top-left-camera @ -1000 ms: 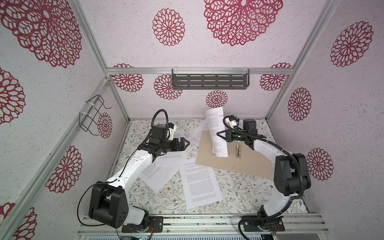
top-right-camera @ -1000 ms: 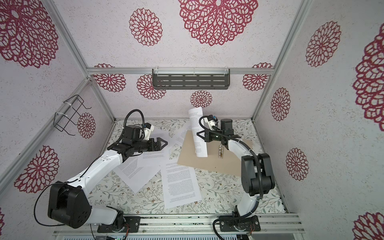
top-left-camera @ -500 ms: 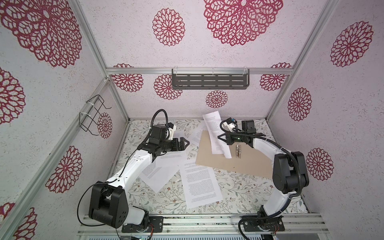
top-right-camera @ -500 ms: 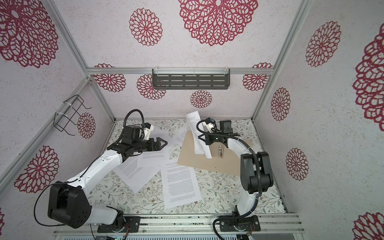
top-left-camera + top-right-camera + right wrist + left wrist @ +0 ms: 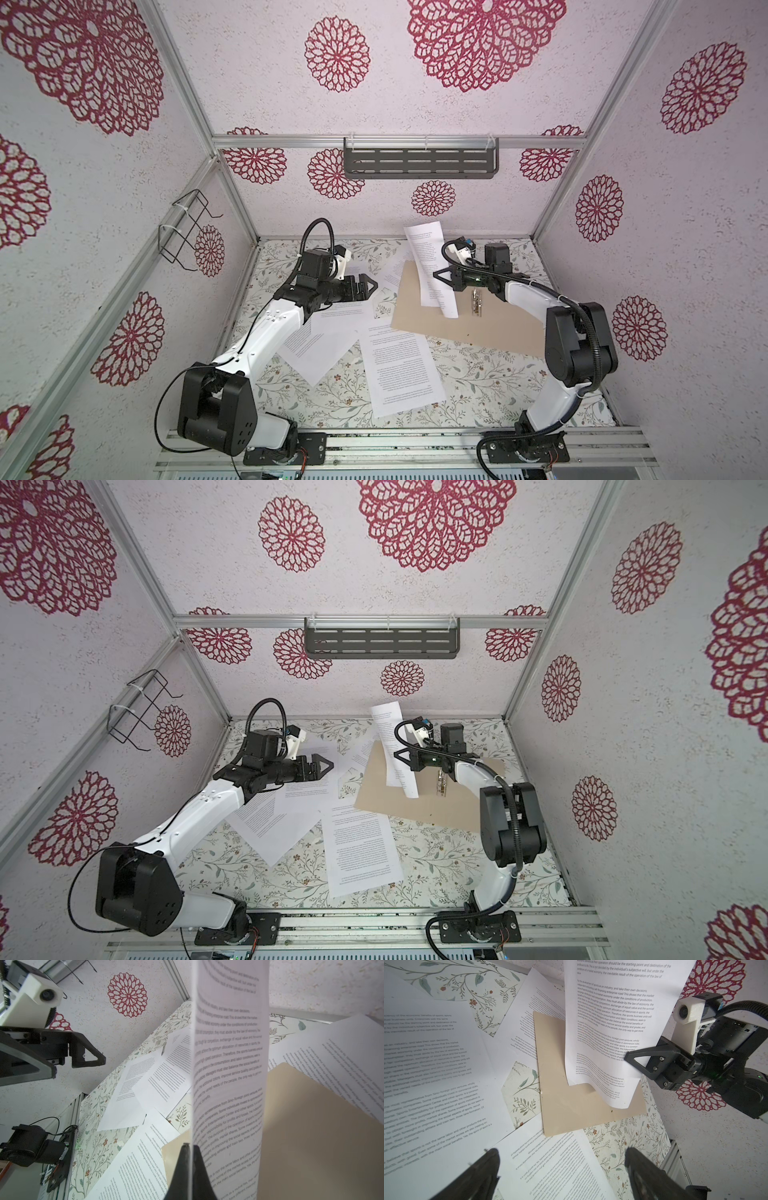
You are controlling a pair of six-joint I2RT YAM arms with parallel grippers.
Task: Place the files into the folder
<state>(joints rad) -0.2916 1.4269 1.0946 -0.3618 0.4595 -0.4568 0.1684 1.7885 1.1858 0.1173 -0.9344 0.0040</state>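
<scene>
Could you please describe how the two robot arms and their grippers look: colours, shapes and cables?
Both the left arm and the right arm have white shells and black joints. The left gripper and the right gripper are black, with hollow triangular fingers. A ribbed black cable loops at each wrist. A cream camera housing sits on each wrist.

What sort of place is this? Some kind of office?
Probably a robot test booth, not an office: two arms bolted to a rail, patterned walls in a metal frame, sheets and a folder on the table.
</scene>
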